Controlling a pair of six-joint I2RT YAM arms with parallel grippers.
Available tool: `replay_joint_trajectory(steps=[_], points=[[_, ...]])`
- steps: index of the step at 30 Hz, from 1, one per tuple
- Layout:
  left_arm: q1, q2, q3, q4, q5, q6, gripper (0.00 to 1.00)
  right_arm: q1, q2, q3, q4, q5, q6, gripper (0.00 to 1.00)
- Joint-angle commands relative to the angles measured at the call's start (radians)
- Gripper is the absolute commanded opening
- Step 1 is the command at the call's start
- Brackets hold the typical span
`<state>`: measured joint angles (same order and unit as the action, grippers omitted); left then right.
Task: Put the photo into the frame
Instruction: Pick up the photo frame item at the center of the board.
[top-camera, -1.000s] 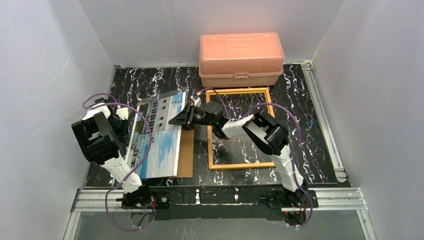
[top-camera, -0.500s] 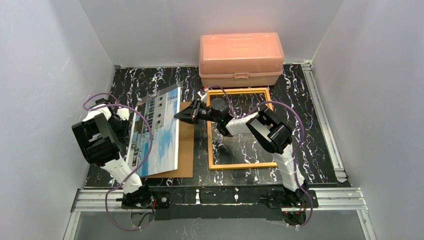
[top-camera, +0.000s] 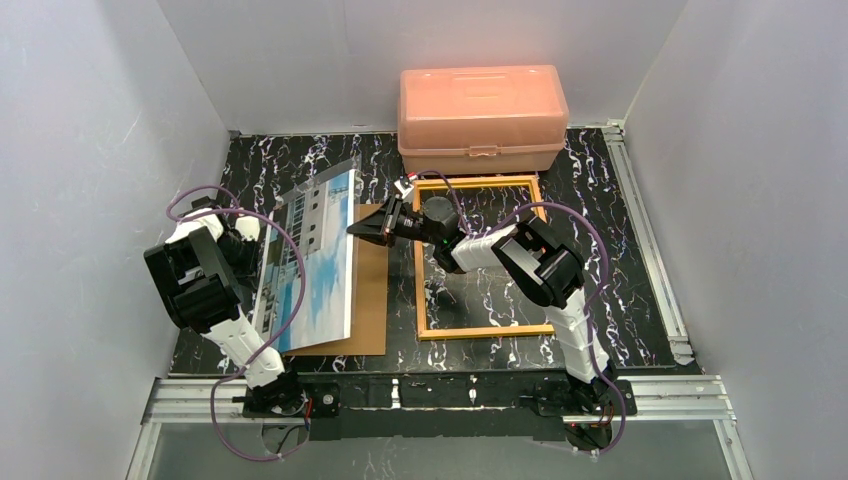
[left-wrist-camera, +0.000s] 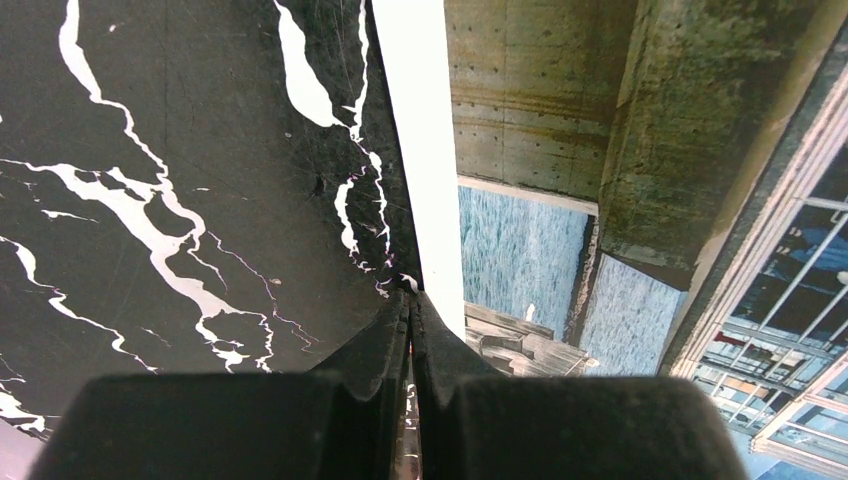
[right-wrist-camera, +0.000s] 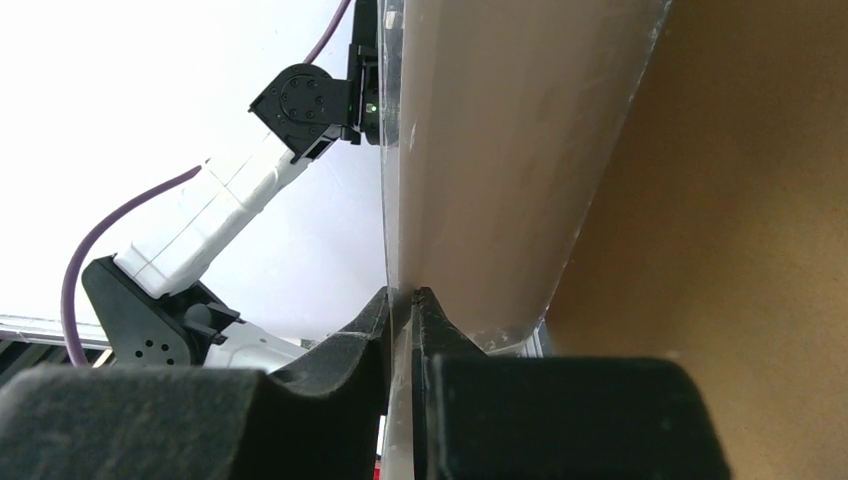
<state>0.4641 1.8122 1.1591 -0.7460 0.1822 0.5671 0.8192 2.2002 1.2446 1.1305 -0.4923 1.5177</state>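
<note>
The photo (top-camera: 315, 255), a sky-and-building print, is held tilted up on its left side above the brown backing board (top-camera: 372, 300). My left gripper (top-camera: 263, 243) is shut on its left edge; the left wrist view shows the jaws (left-wrist-camera: 412, 300) pinching the white border of the photo (left-wrist-camera: 600, 250). My right gripper (top-camera: 358, 228) is closing on the photo's raised right edge; the right wrist view shows the jaws (right-wrist-camera: 400, 295) almost closed on the thin sheet (right-wrist-camera: 490, 150). The orange frame (top-camera: 485, 330) lies flat to the right, with the table showing through it.
A salmon-pink plastic box (top-camera: 482, 105) stands at the back, just behind the frame. The backing board (right-wrist-camera: 740, 200) lies flat between the photo and the frame. White walls close in both sides. Metal rails (top-camera: 650, 250) run along the table's right and near edges.
The photo's right edge has risen, so the sheet stands steeper and looks narrower from above. My right gripper has moved slightly up and back with it. The left gripper keeps its hold.
</note>
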Motion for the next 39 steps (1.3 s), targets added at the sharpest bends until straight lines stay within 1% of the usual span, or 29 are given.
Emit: replay_joint_trajectory(steps=[1, 7, 9, 11, 14, 17, 18, 19, 23, 27, 28, 31, 34, 35, 37, 39], points=[[-0.006, 0.006, -0.011, -0.069, 0.001, 0.016, 0.01, -0.008, -0.073, 0.003, 0.114, 0.008, 0.033, 0.17], [-0.006, 0.01, 0.007, -0.078, -0.008, 0.013, 0.01, -0.033, -0.109, -0.013, 0.087, -0.005, 0.01, 0.15], [-0.005, 0.013, 0.009, -0.078, -0.007, 0.012, 0.01, -0.048, -0.135, -0.014, 0.045, -0.019, -0.019, 0.15], [-0.006, 0.018, 0.011, -0.079, -0.005, 0.01, 0.01, -0.066, -0.172, -0.009, -0.032, -0.038, -0.077, 0.14], [-0.005, 0.024, 0.014, -0.078, 0.0, 0.008, 0.01, -0.094, -0.239, 0.005, -0.217, -0.071, -0.2, 0.12], [-0.006, 0.024, 0.017, -0.081, 0.005, 0.006, 0.01, -0.119, -0.309, 0.041, -0.487, -0.086, -0.378, 0.09], [-0.005, 0.024, 0.021, -0.085, 0.009, 0.004, 0.02, -0.128, -0.333, 0.046, -0.555, -0.086, -0.422, 0.09], [-0.005, 0.023, 0.024, -0.089, 0.01, 0.001, 0.02, -0.138, -0.353, 0.054, -0.659, -0.086, -0.465, 0.08], [-0.007, 0.01, 0.053, -0.128, 0.044, -0.011, 0.04, -0.197, -0.455, 0.062, -0.887, -0.095, -0.589, 0.06], [-0.016, -0.025, 0.115, -0.197, 0.086, -0.035, 0.14, -0.261, -0.566, 0.087, -1.096, -0.078, -0.713, 0.03], [-0.02, -0.043, 0.134, -0.218, 0.094, -0.04, 0.19, -0.275, -0.599, 0.101, -1.159, -0.072, -0.746, 0.03], [-0.041, -0.088, 0.195, -0.271, 0.102, -0.06, 0.38, -0.309, -0.661, 0.154, -1.327, -0.044, -0.838, 0.01], [-0.065, -0.131, 0.256, -0.331, 0.131, -0.079, 0.52, -0.346, -0.72, 0.188, -1.43, -0.018, -0.9, 0.01], [-0.083, -0.146, 0.27, -0.351, 0.141, -0.086, 0.55, -0.36, -0.74, 0.193, -1.45, -0.014, -0.911, 0.01], [-0.14, -0.173, 0.283, -0.375, 0.149, -0.103, 0.57, -0.392, -0.772, 0.213, -1.49, -0.014, -0.93, 0.01], [-0.231, -0.195, 0.282, -0.383, 0.149, -0.129, 0.58, -0.422, -0.798, 0.246, -1.541, -0.011, -0.954, 0.01]])
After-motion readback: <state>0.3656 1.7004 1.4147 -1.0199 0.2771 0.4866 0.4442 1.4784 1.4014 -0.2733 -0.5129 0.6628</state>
